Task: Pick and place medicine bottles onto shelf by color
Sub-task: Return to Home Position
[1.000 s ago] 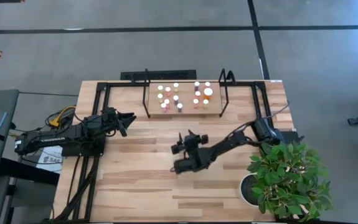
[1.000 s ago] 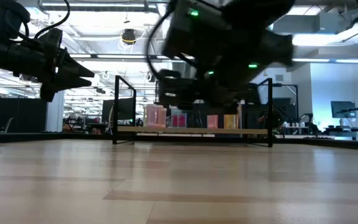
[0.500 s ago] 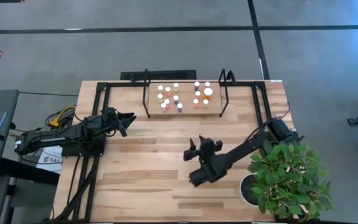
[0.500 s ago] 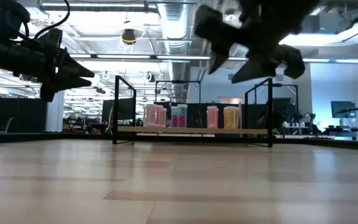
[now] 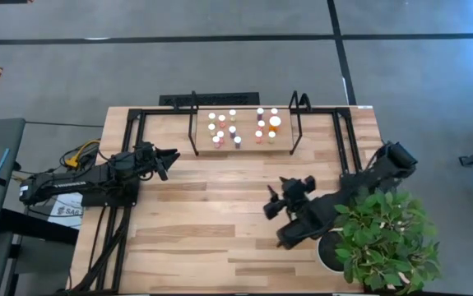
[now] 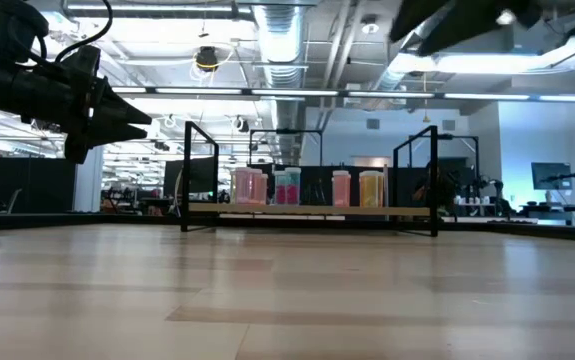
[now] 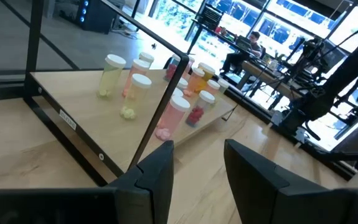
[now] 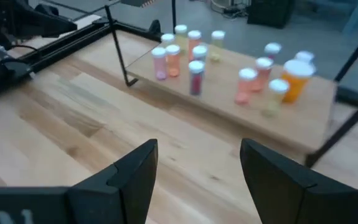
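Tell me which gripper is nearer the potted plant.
Right. The right gripper hangs just beside the potted plant, toward the middle of the table; the left gripper sits far across, near its left side.

Seen from above, the medicine bottles (image 5: 234, 129) on the shelf (image 5: 248, 123) are too small to show more than white caps and specks of colour. There too, the leaves of the plant (image 5: 384, 238) cover most of the white pot (image 5: 325, 251) and part of the right arm (image 5: 351, 191). At table height that arm is only a dark shape cut off by the top edge, and the bottles overlap so they cannot be counted. In the right wrist view the bottles are blurred and one end of the shelf is cut off, while in the left wrist view a black hoop (image 7: 162, 102) crosses some pink bottles.
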Available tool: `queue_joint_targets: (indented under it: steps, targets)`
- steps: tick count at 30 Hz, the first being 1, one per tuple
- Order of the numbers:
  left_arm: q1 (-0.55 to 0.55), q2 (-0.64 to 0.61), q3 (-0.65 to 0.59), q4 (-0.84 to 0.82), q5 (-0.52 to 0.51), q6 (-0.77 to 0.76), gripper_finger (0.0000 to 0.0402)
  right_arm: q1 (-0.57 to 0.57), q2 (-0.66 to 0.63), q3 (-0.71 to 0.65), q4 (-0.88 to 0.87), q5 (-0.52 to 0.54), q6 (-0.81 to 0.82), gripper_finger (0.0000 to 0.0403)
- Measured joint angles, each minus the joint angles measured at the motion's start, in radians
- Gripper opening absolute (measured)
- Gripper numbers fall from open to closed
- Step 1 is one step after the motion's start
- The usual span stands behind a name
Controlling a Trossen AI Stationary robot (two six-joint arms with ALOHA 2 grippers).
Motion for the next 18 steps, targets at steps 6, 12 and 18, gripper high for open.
queue_joint_targets:
  steps: [6, 12, 18]
  targets:
    - [0.000, 0.000, 0.000, 0.000, 0.000, 0.000, 0.0128, 0.040, -0.151, -0.101, -0.014, 0.006, -0.067, 0.0251]
    - [0.000, 0.000, 0.000, 0.000, 0.000, 0.000, 0.0128, 0.051, -0.445, -0.357, 0.411, 0.000, -0.478, 0.0251]
    - [0.000, 0.000, 0.000, 0.000, 0.000, 0.000, 0.0128, 0.047, -0.711, -0.632, 0.955, -0.066, -1.008, 0.0251]
